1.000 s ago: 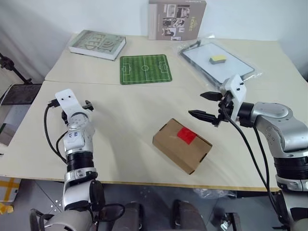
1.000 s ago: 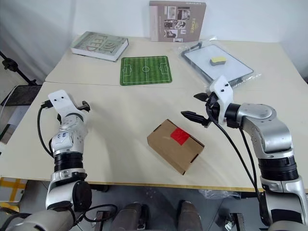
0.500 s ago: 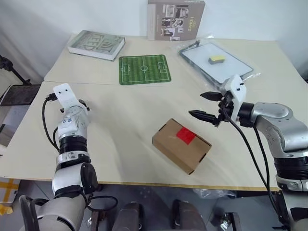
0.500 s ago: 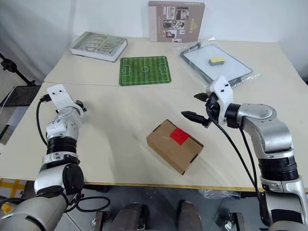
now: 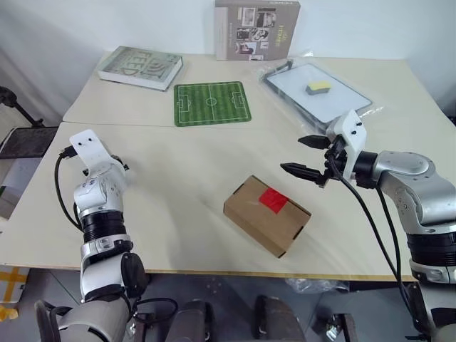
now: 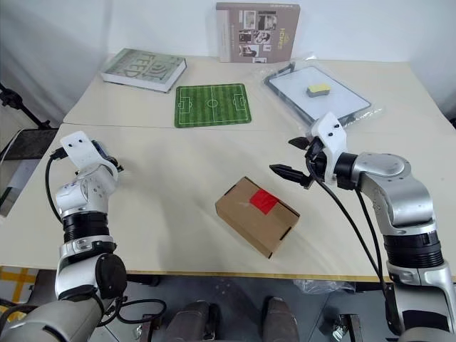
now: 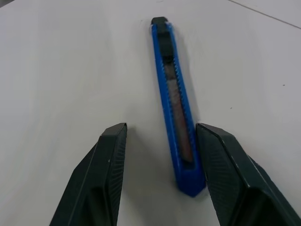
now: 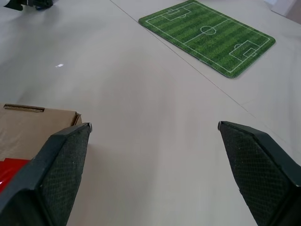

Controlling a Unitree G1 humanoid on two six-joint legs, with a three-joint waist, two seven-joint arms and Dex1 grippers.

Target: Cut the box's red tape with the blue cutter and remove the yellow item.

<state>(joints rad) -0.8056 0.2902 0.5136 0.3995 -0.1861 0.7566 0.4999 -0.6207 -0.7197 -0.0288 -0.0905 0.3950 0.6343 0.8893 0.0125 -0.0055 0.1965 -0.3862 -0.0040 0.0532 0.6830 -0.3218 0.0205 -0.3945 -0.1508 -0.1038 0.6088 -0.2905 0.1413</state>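
Left gripper [image 7: 160,141] now narrower, seemingly unclenched, astride blue cutter [image 7: 173,99] on table [image 5: 185,171].

Two pale beige tables [image 5: 214,153] stand pushed together, with a seam between them running across. A plain white wall [image 5: 370,25] stands behind the far edge. Grey floor [image 5: 35,299] shows below the near edge, with a yellow marking [image 5: 8,279] at the left. A black stand [image 5: 16,107] sits left of the tables. Light is even, shadows soft.
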